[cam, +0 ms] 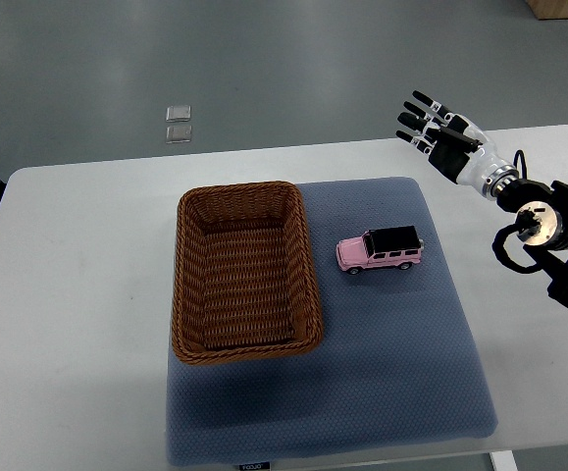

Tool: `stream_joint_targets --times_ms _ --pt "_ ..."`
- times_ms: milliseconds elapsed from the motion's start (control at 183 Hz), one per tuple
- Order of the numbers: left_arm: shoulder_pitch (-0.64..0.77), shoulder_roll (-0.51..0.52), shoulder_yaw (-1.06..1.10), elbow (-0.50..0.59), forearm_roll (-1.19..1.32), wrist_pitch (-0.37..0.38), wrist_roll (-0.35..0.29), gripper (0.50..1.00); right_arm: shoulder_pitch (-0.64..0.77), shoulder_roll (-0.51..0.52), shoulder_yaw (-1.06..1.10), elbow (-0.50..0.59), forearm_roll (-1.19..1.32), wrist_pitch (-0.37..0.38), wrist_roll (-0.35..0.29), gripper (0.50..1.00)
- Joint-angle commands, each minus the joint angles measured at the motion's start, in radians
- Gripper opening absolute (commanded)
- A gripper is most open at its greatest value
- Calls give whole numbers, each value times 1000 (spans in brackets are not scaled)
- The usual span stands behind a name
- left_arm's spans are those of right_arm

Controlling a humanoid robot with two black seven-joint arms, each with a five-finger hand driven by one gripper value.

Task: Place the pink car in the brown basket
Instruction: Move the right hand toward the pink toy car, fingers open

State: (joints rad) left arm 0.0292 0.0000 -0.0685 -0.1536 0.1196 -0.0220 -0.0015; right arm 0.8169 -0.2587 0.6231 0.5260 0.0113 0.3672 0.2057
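- Pink car (380, 249): sitting on the blue mat (382, 392) just beside the brown basket (245, 272), awaiting pickup.
- Right hand (438, 131): hovering over the desk's (77, 294) far right corner, fingers (418, 98) spread, grasping nothing.

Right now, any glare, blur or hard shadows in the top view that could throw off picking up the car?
Top view: sharp, no motion blur on the right hand. Lighting soft and even; the pink car casts a faint shadow on the blue mat. The brown basket shades the mat below it. Mild sheen on the white table, no glare.
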Motion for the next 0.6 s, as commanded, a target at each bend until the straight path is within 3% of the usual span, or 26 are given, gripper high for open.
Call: stream_joint_targets --times_ms 0,235,459,596 --pt "0 0 -1 -1 0 1 -2 1000 -4 4 -8 0 -8 -1 3 924" --pt "5 0 -1 -3 0 -1 -8 1000 -4 2 -17 2 -33 7 6 924" --pt "-8 0 4 -1 0 -1 -8 1000 7 -14 -16 22 -232 9 12 924" --pt "-8 0 3 -3 0 -1 -8 1000 8 -45 -22 97 -379 35 103 924"
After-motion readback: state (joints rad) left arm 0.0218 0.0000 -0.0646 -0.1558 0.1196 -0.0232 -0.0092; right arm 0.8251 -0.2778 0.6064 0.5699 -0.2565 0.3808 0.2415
